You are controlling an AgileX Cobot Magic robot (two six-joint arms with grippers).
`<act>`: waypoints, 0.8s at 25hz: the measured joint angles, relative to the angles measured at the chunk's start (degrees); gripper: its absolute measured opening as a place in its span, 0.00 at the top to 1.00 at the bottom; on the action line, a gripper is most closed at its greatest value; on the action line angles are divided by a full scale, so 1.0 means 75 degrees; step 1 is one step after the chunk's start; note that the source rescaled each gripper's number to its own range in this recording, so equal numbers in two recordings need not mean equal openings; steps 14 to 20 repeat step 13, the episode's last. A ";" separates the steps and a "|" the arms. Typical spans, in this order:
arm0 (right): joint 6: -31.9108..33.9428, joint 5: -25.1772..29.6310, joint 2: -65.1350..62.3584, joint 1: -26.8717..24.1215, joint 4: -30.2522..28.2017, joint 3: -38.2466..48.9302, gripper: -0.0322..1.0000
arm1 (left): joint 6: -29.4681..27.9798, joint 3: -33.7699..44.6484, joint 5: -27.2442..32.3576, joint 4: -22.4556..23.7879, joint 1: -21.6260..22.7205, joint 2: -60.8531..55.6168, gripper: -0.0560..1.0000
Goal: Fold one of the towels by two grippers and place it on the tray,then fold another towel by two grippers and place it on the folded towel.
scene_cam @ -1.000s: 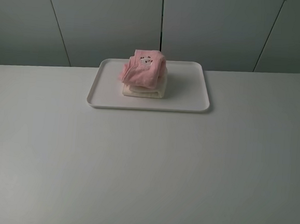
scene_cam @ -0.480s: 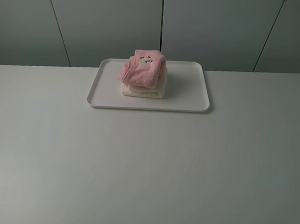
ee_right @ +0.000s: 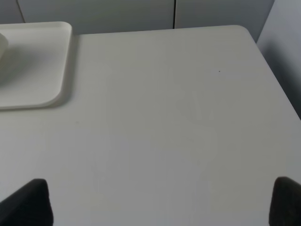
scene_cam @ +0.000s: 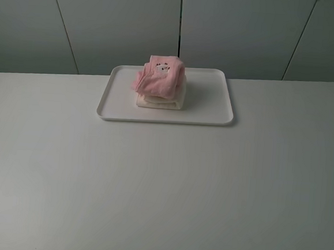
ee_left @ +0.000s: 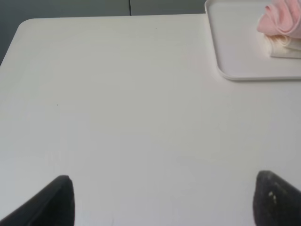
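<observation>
Stack complete, we judge: pale pink terry towel (scene_cam: 160,76) atop folded cream-white terry towel (scene_cam: 160,101) on flat white plastic tray (scene_cam: 214,114), upper centre; left gripper (ee_left: 162,200) and right gripper (ee_right: 160,202) wide open, empty, well apart from it.

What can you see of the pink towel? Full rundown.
The pink towel is pale pink terry cloth, folded into a thick, soft, slightly rumpled bundle. A small embroidered cartoon face shows on its upper side. It sits on top of the folded cream-white towel, overhanging it a little on the left of the high view, and the stack rests on the white tray, left of the tray's middle. Neither end effector touches it. The left wrist view catches its edge only.
</observation>
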 joint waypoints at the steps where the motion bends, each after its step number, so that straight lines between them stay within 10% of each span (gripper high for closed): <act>1: 0.0000 0.0000 0.0000 0.0000 0.0000 0.0000 0.00 | 0.0000 0.0000 0.0000 0.0000 0.0000 0.0000 0.02; 20: 0.0000 0.0000 0.0000 0.0000 0.0000 0.0000 0.00 | 0.0000 0.0000 0.0000 0.0000 0.0000 0.0000 0.02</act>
